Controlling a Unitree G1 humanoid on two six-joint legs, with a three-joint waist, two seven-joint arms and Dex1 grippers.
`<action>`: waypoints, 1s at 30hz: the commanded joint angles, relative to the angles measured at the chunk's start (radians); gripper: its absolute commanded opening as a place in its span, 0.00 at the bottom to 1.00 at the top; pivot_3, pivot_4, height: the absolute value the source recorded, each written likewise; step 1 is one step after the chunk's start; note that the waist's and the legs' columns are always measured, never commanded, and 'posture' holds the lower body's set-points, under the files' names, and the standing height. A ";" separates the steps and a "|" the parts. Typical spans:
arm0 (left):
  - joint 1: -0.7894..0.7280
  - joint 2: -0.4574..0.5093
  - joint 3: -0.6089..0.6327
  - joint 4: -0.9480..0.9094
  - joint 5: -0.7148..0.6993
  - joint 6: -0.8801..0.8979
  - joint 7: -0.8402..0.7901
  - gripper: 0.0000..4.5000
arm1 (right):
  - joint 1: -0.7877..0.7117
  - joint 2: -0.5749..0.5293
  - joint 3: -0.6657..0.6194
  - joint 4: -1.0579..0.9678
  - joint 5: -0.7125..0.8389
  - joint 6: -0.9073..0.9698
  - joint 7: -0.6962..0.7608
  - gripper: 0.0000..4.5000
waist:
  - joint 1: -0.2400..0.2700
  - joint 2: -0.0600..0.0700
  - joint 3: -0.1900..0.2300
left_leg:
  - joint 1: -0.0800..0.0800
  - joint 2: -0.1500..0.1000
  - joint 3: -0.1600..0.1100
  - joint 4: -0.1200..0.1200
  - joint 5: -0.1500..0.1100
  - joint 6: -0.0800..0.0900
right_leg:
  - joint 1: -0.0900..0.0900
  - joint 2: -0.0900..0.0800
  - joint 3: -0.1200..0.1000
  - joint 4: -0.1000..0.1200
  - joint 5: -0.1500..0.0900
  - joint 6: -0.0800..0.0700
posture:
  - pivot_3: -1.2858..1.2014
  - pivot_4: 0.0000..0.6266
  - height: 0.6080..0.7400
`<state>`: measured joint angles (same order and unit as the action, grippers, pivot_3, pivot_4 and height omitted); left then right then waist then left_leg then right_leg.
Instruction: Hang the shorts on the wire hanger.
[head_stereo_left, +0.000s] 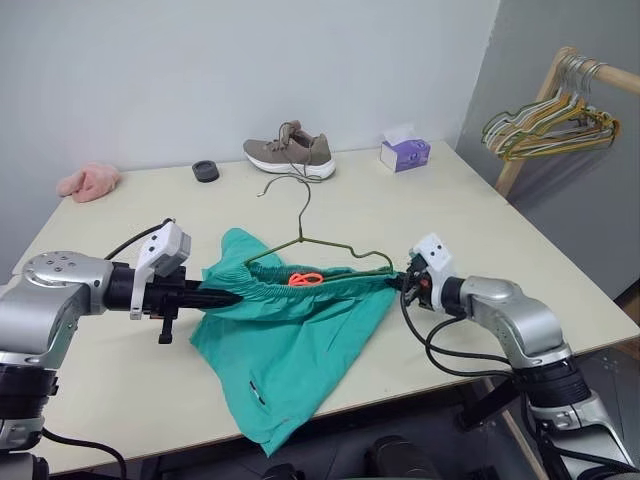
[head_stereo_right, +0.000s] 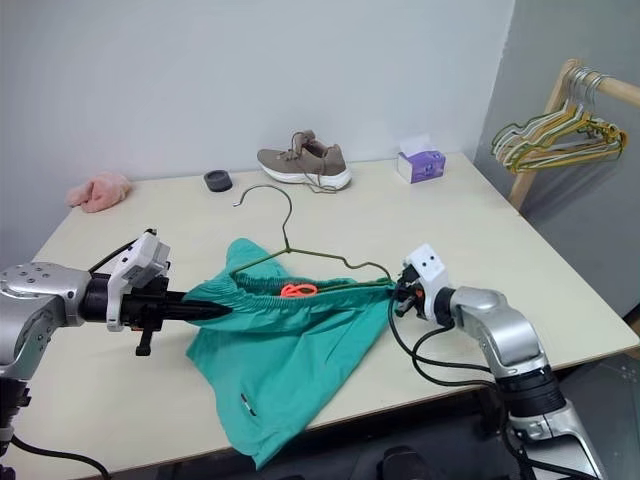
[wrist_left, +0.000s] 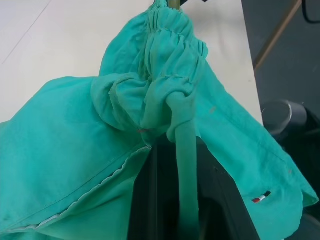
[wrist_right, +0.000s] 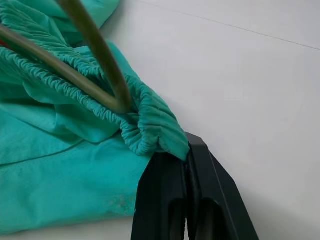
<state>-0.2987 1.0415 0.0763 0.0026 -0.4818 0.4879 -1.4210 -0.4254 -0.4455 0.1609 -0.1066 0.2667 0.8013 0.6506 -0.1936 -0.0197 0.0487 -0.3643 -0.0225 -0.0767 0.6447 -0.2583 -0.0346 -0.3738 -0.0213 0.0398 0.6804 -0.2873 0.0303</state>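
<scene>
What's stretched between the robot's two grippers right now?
In the left eye view, the shorts span the gap, their waistband pulled taut from the left gripper to the right gripper, with the wire hanger along it.

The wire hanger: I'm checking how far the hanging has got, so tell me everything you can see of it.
The thin olive-brown metal wire hanger is a triangle with a curved hook, which points toward the far side of the beige table. Its shoulders show bare above the teal-green fabric shorts; its lower bar runs along the gathered elastic waistband. The right wrist view shows its corner tucked inside the waistband. The black fingers of the left gripper and right gripper pinch the waistband ends, stretching it.
</scene>
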 joint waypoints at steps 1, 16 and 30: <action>0.010 0.065 0.024 0.050 0.071 -0.057 0.008 0.00 | -0.007 -0.060 -0.052 -0.005 -0.020 0.008 -0.018 0.01 | 0.000 0.000 0.000 | 0.000 0.000 0.000 0.000 0.000 0.000 | 0.000 0.000 0.000 0.000 0.000 0.000 | 0.45 0.00 1.00; -0.021 0.004 -0.005 0.084 0.141 -0.134 0.049 0.00 | -0.009 -0.123 0.070 -0.158 -0.019 -0.036 0.072 0.01 | 0.000 0.000 0.000 | 0.000 0.000 0.001 0.000 0.000 0.000 | 0.000 0.000 0.000 0.000 0.000 0.000 | 0.44 0.00 1.00; -0.076 -0.091 0.164 0.053 -0.085 0.141 0.186 0.00 | -0.100 0.064 0.154 -0.030 -0.134 -0.121 -0.059 0.99 | -0.003 0.000 0.000 | 0.000 0.000 0.000 0.000 0.000 0.000 | 0.000 0.000 0.000 0.000 0.000 0.000 | 0.44 0.00 1.00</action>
<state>-0.3663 0.9363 0.2041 0.0844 -0.5420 0.6247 -1.2338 -0.4892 -0.3952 0.3161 -0.1465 0.1561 0.7178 0.6109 -0.1970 -0.0201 0.0487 -0.3643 -0.0222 -0.0767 0.6449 -0.2583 -0.0346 -0.3742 -0.0214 0.0400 0.6805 -0.2871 0.0305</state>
